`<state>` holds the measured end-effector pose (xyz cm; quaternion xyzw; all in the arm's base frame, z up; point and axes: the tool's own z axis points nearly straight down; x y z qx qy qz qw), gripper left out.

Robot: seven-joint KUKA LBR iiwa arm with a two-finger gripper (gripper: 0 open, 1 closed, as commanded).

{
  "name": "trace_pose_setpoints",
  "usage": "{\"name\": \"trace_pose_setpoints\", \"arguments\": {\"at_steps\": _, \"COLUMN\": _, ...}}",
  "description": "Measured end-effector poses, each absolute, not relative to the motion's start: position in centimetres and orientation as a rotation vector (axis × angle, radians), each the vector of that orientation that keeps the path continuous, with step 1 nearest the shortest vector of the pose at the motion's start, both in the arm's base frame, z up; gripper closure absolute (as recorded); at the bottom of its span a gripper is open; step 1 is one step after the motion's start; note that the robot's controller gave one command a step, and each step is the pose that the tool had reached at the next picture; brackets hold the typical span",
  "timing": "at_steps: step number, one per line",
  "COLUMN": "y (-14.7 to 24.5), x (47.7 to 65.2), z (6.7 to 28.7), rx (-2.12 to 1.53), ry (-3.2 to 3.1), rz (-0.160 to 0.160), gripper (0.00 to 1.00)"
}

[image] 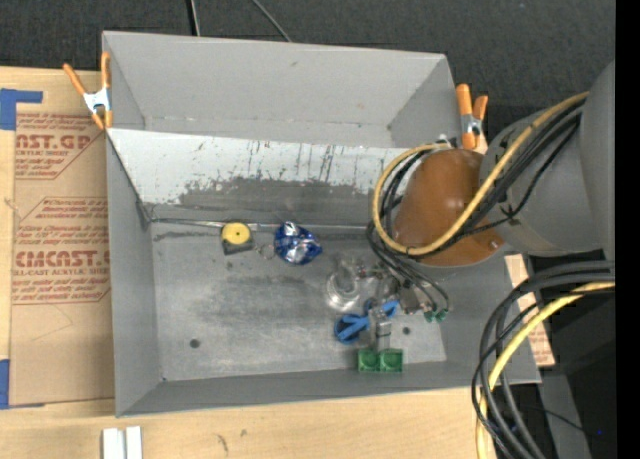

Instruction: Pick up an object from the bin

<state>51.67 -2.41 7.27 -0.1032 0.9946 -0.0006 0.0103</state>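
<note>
Hanging over the scuffed grey bin floor [230,312] by a blue piece [349,328]: claw [378,313], grip unclear.

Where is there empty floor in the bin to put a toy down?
The big bare patch is the bin floor's left side, in front of the yellow disc and crumpled blue wrapper. It's crowded at the right, where the robot's arm hangs by a clear thing, a blue piece and a green block.
</note>
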Motion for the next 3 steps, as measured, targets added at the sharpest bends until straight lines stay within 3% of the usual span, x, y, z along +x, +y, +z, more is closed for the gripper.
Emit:
{"name": "trace_pose_setpoints", "arguments": {"at_steps": 1, "y": -2.4, "x": 51.8, "z": 7.6, "rx": -0.325, "ry": 3.104, "rz": -0.002, "gripper": 1.0}}
{"name": "trace_pose_setpoints", "arguments": {"at_steps": 2, "y": -4.3, "x": 54.5, "z": 17.4, "rx": -0.317, "ry": 3.116, "rz": -0.003, "gripper": 1.0}}
{"name": "trace_pose_setpoints", "arguments": {"at_steps": 3, "y": -5.3, "x": 55.4, "z": 28.2, "rx": -0.34, "ry": 3.111, "rz": -0.004, "gripper": 1.0}}
